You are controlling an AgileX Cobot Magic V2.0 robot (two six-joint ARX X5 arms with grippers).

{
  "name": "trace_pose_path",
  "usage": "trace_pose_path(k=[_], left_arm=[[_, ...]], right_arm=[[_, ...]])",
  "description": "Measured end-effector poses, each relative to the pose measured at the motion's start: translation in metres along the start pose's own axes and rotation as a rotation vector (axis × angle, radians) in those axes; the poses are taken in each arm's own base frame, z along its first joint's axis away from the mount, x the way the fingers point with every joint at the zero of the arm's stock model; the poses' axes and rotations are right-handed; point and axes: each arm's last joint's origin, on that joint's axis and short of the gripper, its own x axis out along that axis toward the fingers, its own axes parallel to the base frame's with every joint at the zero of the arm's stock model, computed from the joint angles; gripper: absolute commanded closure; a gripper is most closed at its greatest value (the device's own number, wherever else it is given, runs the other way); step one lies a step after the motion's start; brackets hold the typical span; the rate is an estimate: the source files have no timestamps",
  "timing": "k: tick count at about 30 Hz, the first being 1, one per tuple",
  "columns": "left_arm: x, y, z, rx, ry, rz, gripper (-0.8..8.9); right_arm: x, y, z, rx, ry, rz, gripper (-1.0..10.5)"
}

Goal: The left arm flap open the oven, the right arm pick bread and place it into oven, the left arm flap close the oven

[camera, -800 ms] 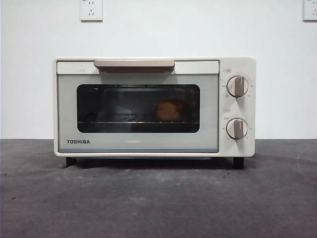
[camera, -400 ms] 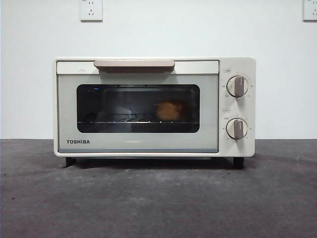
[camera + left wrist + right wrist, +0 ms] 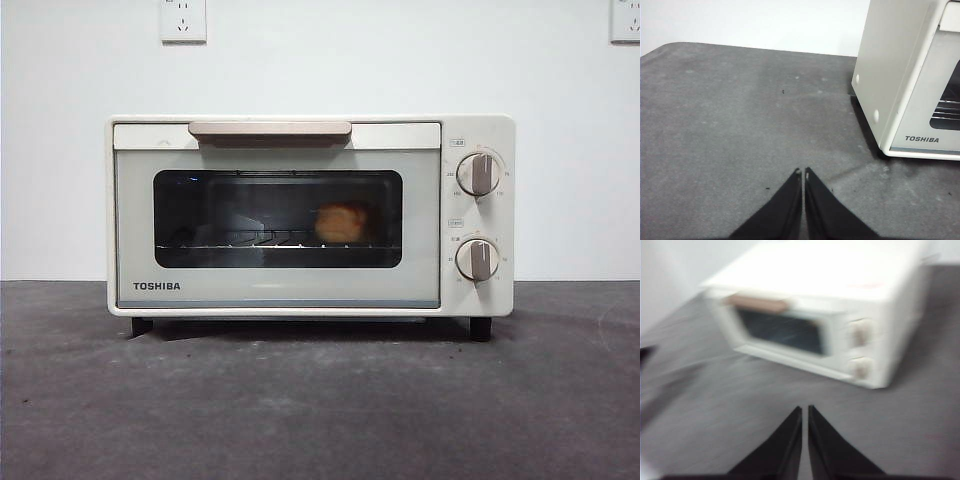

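Oven: we see the cream-white oven [image 3: 310,215] standing on the dark grey table [image 3: 320,410], its door shut flat against the front, with the beige bar handle [image 3: 270,129] along the door's top edge.
Bread: through the dark glass window [image 3: 240,215] we see the golden-brown bread [image 3: 340,222] sitting on the wire rack [image 3: 225,241], toward the window's right part, nearer the knobs.
Knobs: two beige knobs [image 3: 478,173] stand one above the other on the panel to the right of the door.
Left gripper: in the left wrist view we find the left gripper [image 3: 803,173] low over bare table, its two black jaws pressed together with only a hairline between the tips, holding nothing; it is well apart from the oven, off the oven's side wall and near its front corner.
Right gripper: in the blurred right wrist view the right gripper [image 3: 805,410] hangs above the table in front of the oven, looking down on its top and door; its jaws are drawn narrow, almost touching, and carry nothing.
Front view: neither arm shows here.
Wall: white, with sockets [image 3: 183,20] high above the oven.
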Motion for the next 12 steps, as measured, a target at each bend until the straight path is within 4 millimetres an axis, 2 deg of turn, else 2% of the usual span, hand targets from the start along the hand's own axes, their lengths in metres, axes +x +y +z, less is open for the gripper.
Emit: trace_pose_path(k=[3, 12], left_arm=[[0.000, 0.000, 0.000, 0.000, 0.000, 0.000, 7.97], [0.000, 0.000, 0.000, 0.000, 0.000, 0.000, 7.97]], right_arm=[[0.005, -0.015, -0.018, -0.018, -0.053, -0.144, 9.3], [0.049, -0.068, -0.087, -0.128, -0.292, -0.425, 9.3]])
